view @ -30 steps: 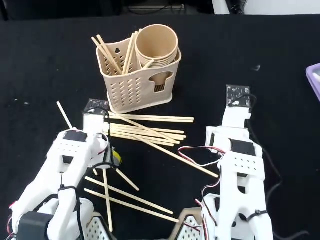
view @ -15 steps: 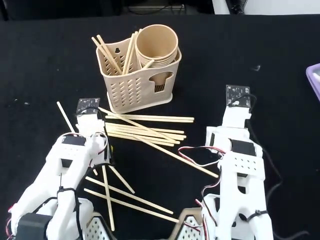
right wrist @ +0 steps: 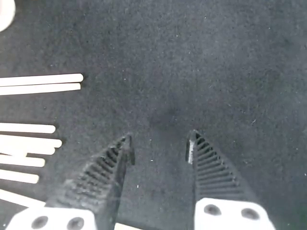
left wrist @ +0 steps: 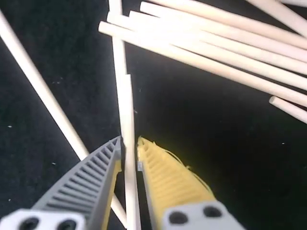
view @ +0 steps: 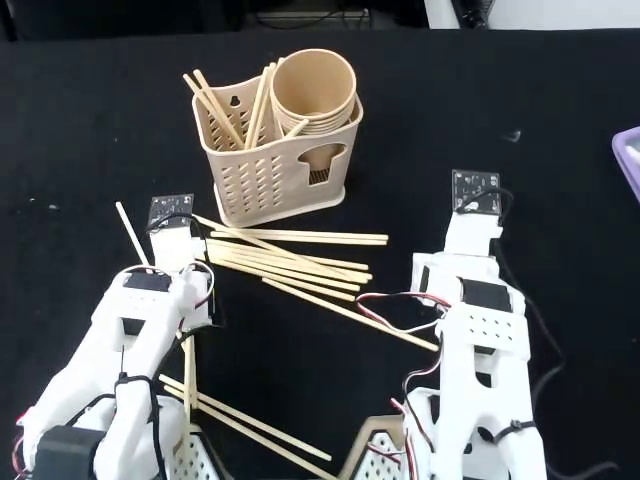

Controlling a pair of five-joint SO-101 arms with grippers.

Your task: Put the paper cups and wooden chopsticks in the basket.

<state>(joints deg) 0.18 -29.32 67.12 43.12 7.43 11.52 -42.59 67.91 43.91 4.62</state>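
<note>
L hand (left wrist: 129, 140) is clenched on two chopsticks (left wrist: 125, 105), long way pointing straight out at the pile of chopsticks (view: 290, 262) lying sideways on the black surface (view: 500, 100). R hand (right wrist: 159, 137) is partly open, nothing in it. Farther back, the basket (view: 275, 175) holds paper cups (view: 313, 85).

- The chopsticks (left wrist: 125, 96) pinched in my left gripper (left wrist: 128, 139) run past the view's edge; their length is unclear.
- My left arm (view: 140, 330) covers parts of the loose chopsticks (view: 250, 420) under it.
- The basket (view: 270, 175) wall hides the lower halves of the cups (view: 313, 85).
- A purple thing (view: 630, 150) is cut off at the edge; I cannot tell what it is.
</note>
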